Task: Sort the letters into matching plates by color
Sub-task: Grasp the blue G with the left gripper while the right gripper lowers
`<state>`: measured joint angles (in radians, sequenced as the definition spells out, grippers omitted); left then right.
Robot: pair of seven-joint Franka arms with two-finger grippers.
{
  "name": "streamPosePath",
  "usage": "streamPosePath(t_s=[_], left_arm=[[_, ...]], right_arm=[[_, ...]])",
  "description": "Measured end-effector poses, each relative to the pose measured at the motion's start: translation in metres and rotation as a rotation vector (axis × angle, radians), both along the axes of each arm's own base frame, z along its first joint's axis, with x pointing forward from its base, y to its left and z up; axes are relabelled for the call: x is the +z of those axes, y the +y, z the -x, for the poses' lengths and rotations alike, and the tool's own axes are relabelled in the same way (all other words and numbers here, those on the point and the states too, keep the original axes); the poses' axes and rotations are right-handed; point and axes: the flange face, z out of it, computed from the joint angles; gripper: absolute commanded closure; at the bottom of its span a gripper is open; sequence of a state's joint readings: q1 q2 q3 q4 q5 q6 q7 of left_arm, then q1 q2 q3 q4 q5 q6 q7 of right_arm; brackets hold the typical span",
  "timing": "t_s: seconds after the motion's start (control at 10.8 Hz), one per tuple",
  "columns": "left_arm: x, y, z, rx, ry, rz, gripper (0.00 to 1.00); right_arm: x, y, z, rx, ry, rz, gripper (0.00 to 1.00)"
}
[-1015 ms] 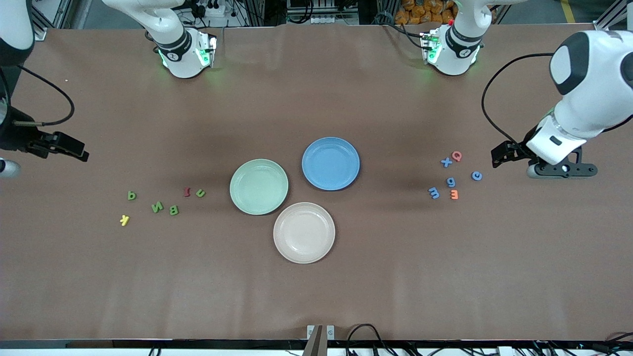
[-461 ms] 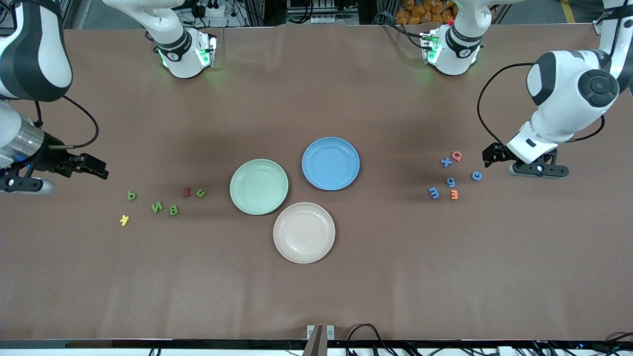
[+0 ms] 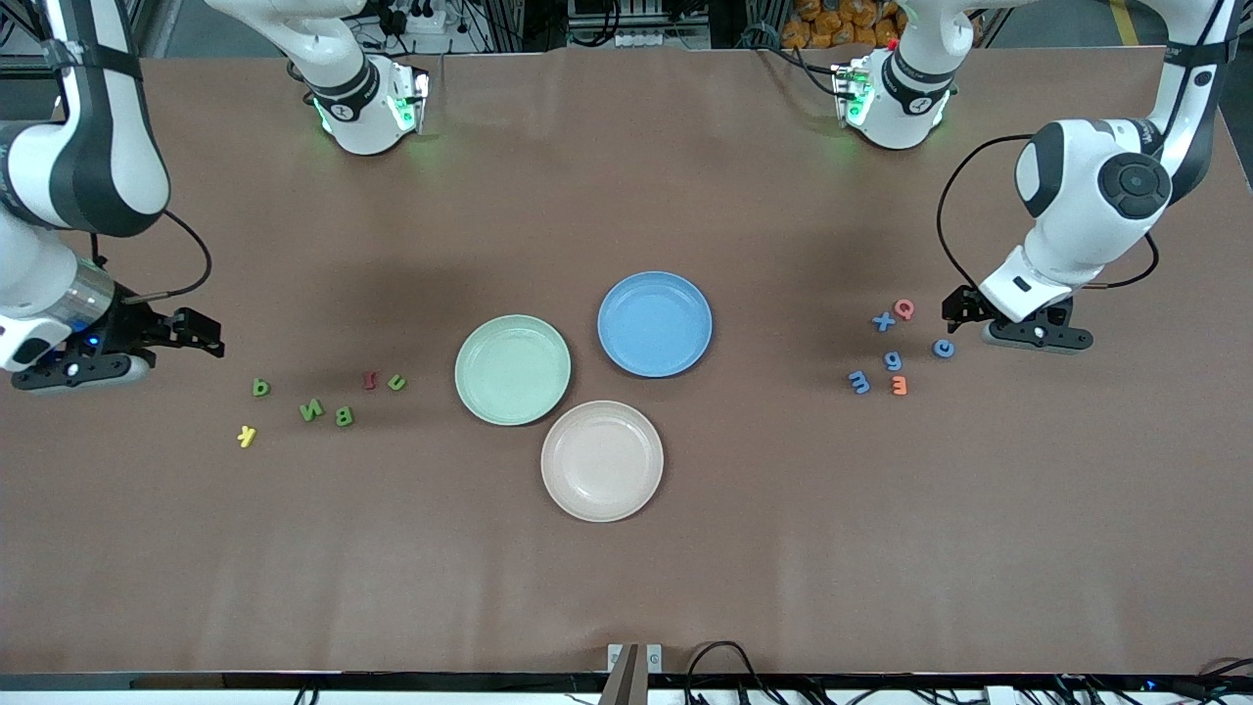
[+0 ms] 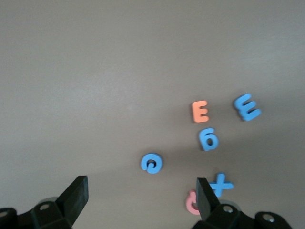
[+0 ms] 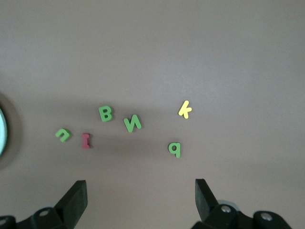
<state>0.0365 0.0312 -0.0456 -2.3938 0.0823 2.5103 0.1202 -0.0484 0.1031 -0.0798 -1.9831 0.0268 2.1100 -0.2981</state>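
- Two clusters are shown: green letters [image 3: 311, 410] toward the right arm's end of the table, blue letters [image 3: 893, 360] toward the left arm's end, each within its own arm's reach.
- Left gripper [image 4: 142, 200] is spread over the blue c [image 3: 943, 348]; right gripper [image 5: 141, 200] is spread beside the green cluster.
- Mint green plate [image 3: 513, 369] and blue plate [image 3: 655, 324] are set centrally, empty; open tabletop [image 3: 626, 568] is left around both.
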Motion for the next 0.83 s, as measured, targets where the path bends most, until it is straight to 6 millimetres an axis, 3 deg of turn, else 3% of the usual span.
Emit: streamPosePath(t_s=[0.28, 0.55, 0.83], left_arm=[[-0.029, 0.014, 0.0, 0.001, 0.006, 0.004, 0.0], [-0.066, 0.017, 0.009, 0.005, 0.027, 0.013, 0.02], [-0.086, 0.035, 0.015, 0.023, 0.045, 0.017, 0.07]], right_arm=[[-0.046, -0.009, 0.007, 0.085, 0.038, 0.0, 0.0], [-0.1, -0.033, 0.018, 0.143, 0.019, 0.012, 0.0], [-0.131, -0.043, 0.017, 0.177, 0.005, 0.023, 0.0]])
